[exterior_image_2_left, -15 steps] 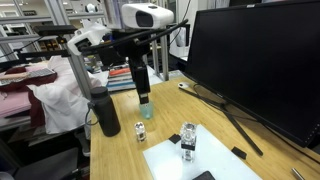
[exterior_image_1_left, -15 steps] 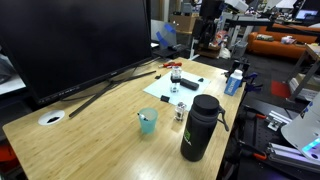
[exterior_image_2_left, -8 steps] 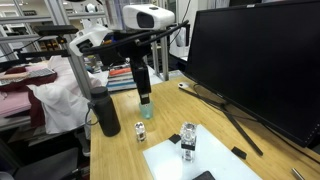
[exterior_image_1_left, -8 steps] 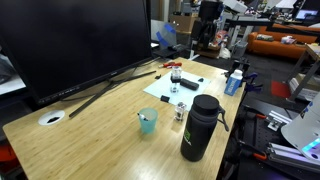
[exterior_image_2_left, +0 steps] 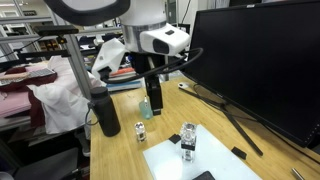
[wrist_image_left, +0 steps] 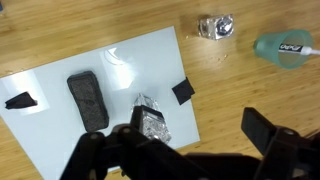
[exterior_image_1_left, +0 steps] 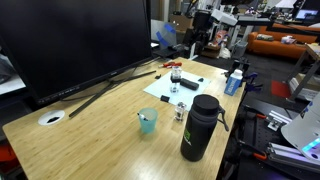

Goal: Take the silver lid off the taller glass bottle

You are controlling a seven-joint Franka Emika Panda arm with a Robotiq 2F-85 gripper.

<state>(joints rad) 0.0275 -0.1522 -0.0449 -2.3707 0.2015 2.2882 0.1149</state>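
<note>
The taller glass bottle (exterior_image_2_left: 188,145) stands upright on a white sheet (exterior_image_2_left: 215,162), and the silver lid (exterior_image_2_left: 188,130) sits on its neck. It also shows in an exterior view (exterior_image_1_left: 176,80) and from above in the wrist view (wrist_image_left: 150,122). My gripper (exterior_image_2_left: 155,108) hangs open and empty high above the table, apart from the bottle. In the wrist view (wrist_image_left: 198,128) the bottle lies just beside my left finger, not between the fingers. The gripper shows dimly in an exterior view (exterior_image_1_left: 202,38).
A teal cup (exterior_image_1_left: 147,121), a short glass jar (exterior_image_1_left: 181,111) and a big black flask (exterior_image_1_left: 200,127) stand on the wooden table (exterior_image_1_left: 90,125). A black eraser (wrist_image_left: 90,100) and a black square (wrist_image_left: 183,91) lie on the sheet. A large monitor (exterior_image_1_left: 75,40) stands behind.
The arm has moved a little and the gripper has shifted slightly down and sideways. The objects have not moved.
</note>
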